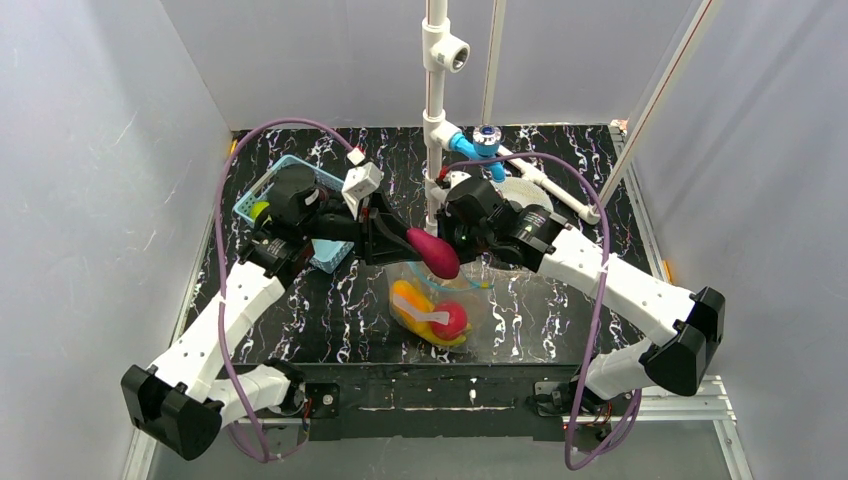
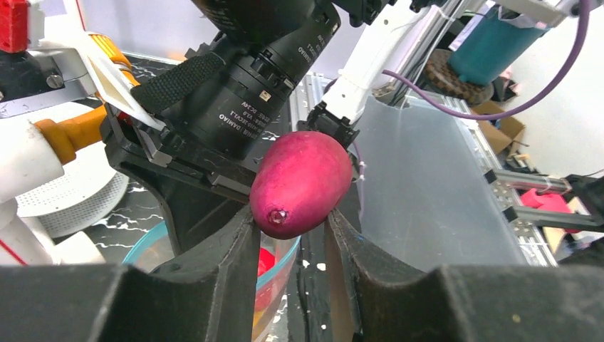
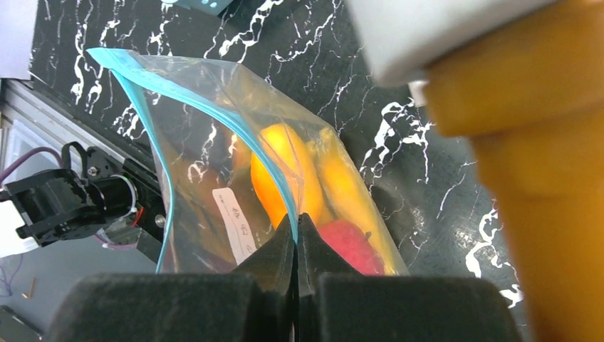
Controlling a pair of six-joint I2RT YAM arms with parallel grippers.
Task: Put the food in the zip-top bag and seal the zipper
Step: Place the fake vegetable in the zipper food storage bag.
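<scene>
My left gripper (image 1: 400, 240) is shut on a magenta egg-shaped food piece (image 1: 434, 252), seen close up in the left wrist view (image 2: 299, 183), and holds it above the open mouth of the clear zip-top bag (image 1: 445, 315). The bag's teal-blue zipper (image 3: 153, 135) gapes open. My right gripper (image 3: 297, 221) is shut on the far strip of the zipper and holds the mouth up. Inside the bag lie orange and yellow food (image 3: 288, 174) and a red piece (image 3: 349, 246). A white label (image 3: 236, 221) is on the bag.
A blue basket (image 1: 285, 205) with a yellow-green item stands at the back left, partly hidden by my left arm. A white pole (image 1: 436, 110) with a blue fitting rises at the back centre. Grey walls enclose the black marbled table (image 1: 330, 320).
</scene>
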